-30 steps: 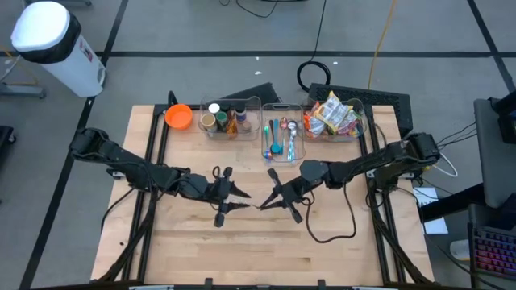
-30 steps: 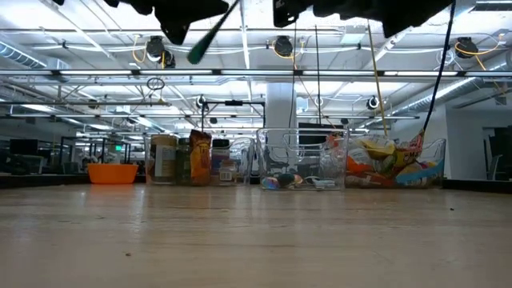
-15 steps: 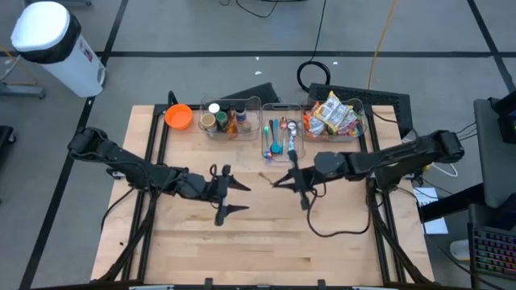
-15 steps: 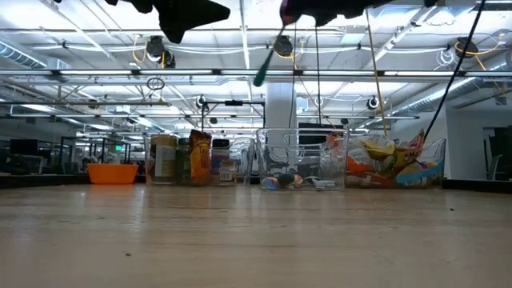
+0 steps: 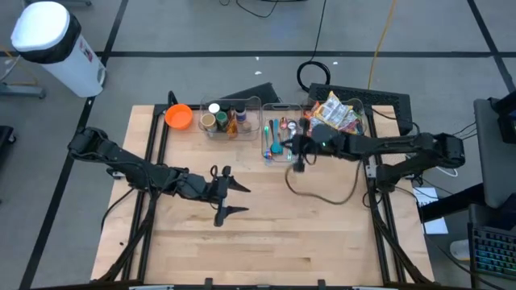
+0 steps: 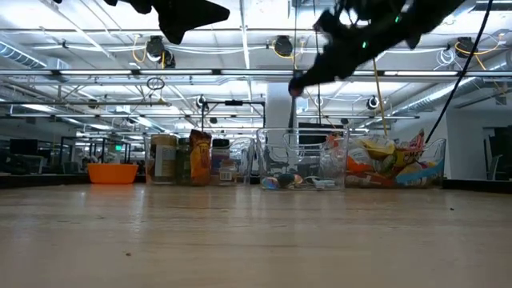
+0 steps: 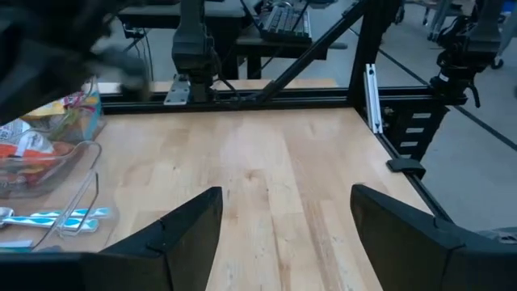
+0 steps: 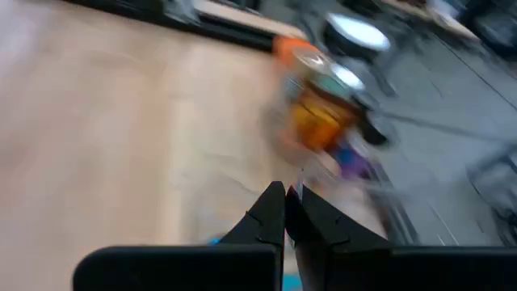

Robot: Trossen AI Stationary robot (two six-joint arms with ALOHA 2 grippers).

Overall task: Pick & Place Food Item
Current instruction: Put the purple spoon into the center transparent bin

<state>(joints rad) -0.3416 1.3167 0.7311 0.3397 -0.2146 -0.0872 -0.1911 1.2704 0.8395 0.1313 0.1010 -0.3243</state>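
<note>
The food items are bright snack packets [image 5: 334,117] piled in a clear bin at the table's far right, also seen in the low view [image 6: 392,164]. My right gripper [image 5: 296,153] is shut, held high over the clear utensil bin [image 5: 278,138], just left of the snack bin. A thin dark stick [image 5: 299,166] pokes out of it in the low view. In the right wrist view [image 8: 287,202] its fingertips meet. My left gripper [image 5: 236,198] hangs open above the table's middle, with nothing between its fingers [image 7: 283,218]. My right gripper is shut across a thin stick [image 5: 299,164]. The fingers come nearly level from the table's right. The stick is clear of the table, running roughly from near to far. The gripper itself hides which part of the stick it has.
A clear bin of jars [image 5: 222,119] and an orange bowl [image 5: 179,117] stand at the far left. A black cable [image 5: 322,193] loops over the table below the right arm. The near half of the wooden table [image 5: 258,250] is bare.
My left gripper has opened and kept its place. My right gripper, still shut, has swung from the table's middle toward the far right, over the utensil bin, and has turned to point nearly level. The thin green stick has left the left gripper and gone with it.
</note>
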